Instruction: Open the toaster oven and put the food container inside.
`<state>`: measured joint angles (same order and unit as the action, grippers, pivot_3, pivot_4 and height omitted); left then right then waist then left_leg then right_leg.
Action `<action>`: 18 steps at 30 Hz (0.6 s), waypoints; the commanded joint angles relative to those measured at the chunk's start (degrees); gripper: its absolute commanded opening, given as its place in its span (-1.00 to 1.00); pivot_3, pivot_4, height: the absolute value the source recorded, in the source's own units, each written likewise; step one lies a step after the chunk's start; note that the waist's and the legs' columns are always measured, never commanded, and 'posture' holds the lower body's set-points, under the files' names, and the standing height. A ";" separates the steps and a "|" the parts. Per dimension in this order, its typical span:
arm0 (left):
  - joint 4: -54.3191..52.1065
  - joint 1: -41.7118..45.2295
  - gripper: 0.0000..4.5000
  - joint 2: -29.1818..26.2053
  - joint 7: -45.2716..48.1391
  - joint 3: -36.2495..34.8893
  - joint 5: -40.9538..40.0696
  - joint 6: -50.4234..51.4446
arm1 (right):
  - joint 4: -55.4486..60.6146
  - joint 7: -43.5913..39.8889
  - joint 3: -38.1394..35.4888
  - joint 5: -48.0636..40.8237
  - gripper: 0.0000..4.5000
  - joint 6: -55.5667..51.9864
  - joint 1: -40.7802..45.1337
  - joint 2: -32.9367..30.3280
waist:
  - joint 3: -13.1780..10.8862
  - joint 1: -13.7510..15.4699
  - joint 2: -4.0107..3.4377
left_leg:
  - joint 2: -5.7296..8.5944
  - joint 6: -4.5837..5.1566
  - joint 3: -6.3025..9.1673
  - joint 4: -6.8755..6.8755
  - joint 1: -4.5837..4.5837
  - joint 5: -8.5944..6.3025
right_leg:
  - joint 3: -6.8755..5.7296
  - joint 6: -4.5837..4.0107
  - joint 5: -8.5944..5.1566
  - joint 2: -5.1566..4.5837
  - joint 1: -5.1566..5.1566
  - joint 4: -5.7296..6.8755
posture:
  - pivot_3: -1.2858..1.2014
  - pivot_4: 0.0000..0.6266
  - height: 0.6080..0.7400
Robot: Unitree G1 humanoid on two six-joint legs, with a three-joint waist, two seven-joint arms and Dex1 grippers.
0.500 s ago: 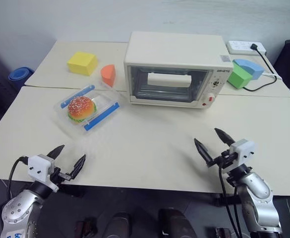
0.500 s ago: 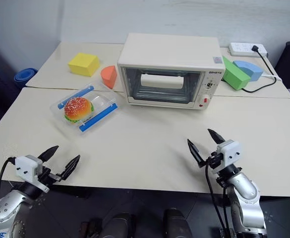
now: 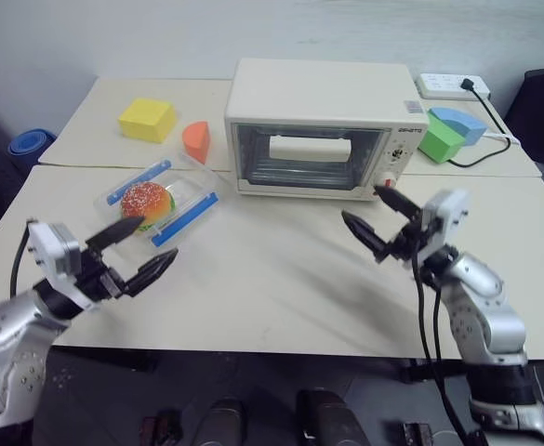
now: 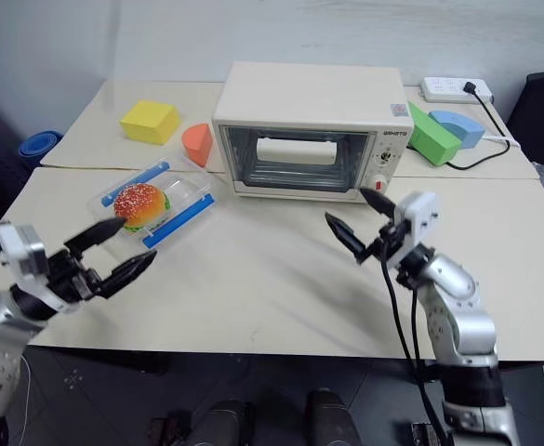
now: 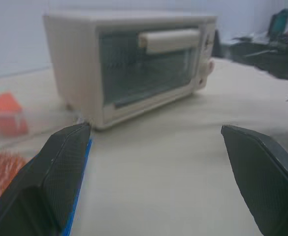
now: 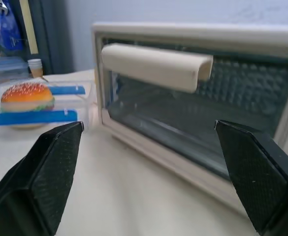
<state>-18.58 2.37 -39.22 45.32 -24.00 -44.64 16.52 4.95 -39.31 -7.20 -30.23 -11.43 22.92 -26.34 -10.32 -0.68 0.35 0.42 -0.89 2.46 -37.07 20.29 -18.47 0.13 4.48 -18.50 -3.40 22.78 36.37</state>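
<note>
So the toaster oven (image 3: 323, 130) sits toward the back of the table (image 3: 281, 279), roughly mid-width, glass door shut and its white handle (image 3: 311, 148) up top. The food container (image 3: 160, 198), burger inside and blue clips on its sides, lies off the oven's left front corner, nearer the table's left edge, not touching it. The left gripper (image 3: 139, 253) hovers just in front of the container, fingers spread wide, holding nothing. The right gripper (image 3: 376, 217) hangs over the table in front of the oven's right end by the knobs, also wide open and empty. A yellow block (image 3: 147, 119) and orange wedge (image 3: 195, 141) sit back left; green and blue blocks (image 3: 448, 133) back right.
</note>
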 commanded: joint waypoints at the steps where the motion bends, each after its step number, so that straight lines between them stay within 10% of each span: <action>1: 1.48 3.49 1.00 -0.51 1.11 1.02 -0.23 0.80 | -3.44 -1.07 0.18 0.59 0.98 -1.61 4.18 -0.67 | 0.00 0.00 0.00 | 0.00 -0.01 -0.01 0.00 0.02 -0.01 | 0.00 0.00 0.00 0.00 0.02 -0.01 | 0.03 -0.52 1.00; 18: 1.70 7.44 1.00 1.88 -0.73 4.62 1.54 5.12 | -9.22 -9.87 2.58 0.47 0.98 -2.45 15.38 2.77 | 0.00 -0.88 0.01 | 0.08 -0.29 -0.12 -0.30 0.92 0.19 | 0.08 0.06 0.03 0.01 0.98 0.41 | 0.03 -0.52 1.00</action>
<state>-15.27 8.80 -37.40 44.64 -19.21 -42.97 21.99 -7.72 -48.00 -4.69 -28.24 -14.00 38.06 -23.84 -10.32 -1.56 0.36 0.50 -1.19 2.34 -37.37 21.21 -18.28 0.21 4.54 -18.47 -3.39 23.76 36.79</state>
